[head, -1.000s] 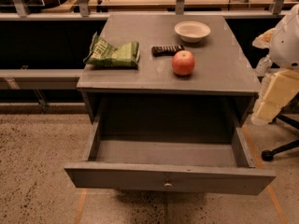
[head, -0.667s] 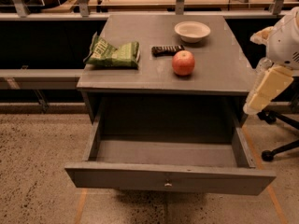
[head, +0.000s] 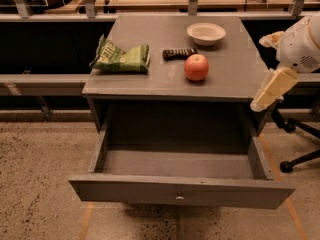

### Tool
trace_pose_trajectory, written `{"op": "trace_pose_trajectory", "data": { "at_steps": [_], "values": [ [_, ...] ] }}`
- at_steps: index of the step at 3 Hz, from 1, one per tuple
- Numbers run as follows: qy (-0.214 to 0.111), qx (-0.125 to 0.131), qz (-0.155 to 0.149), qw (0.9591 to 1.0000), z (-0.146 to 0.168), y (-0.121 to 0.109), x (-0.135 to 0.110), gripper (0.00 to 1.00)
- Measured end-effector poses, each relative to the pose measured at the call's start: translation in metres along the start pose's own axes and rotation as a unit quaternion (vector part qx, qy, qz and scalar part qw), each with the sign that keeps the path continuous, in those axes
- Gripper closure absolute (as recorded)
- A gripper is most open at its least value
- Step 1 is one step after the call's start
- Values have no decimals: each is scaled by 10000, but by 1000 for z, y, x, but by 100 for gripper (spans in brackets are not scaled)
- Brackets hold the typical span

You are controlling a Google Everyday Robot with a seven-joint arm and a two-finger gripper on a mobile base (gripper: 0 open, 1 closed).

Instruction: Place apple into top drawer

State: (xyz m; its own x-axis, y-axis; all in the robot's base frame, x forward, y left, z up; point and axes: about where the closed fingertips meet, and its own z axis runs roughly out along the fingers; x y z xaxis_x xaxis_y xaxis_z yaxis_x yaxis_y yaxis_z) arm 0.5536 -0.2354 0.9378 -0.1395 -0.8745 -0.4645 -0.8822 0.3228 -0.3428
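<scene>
The apple (head: 196,67) sat near the desk's (head: 150,81) front edge, the top drawer (head: 177,196) open to receive it — end effector (head: 267,91) off the right edge, grip open.

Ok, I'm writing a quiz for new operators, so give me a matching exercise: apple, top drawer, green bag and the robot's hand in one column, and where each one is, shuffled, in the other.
Things
1. apple
2. top drawer
3. green bag
4. hand

Places
A. on the left part of the cabinet top
B. by the front right corner of the cabinet top
C. pulled open below the cabinet top
D. on the cabinet top, right of centre, toward the front

Pairs: 1-D, 2-C, 3-A, 4-B
</scene>
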Motion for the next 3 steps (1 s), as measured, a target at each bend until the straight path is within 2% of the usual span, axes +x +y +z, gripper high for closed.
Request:
{"op": "trace_pose_trajectory", "data": {
  "at_steps": [1,2,3],
  "values": [
    [-156,96,73,9998,-4,1,-9,0],
    [-653,191,367,9970,15,-22,-26,0],
    [-1246,159,886,9881,45,-48,-39,0]
  ]
}}
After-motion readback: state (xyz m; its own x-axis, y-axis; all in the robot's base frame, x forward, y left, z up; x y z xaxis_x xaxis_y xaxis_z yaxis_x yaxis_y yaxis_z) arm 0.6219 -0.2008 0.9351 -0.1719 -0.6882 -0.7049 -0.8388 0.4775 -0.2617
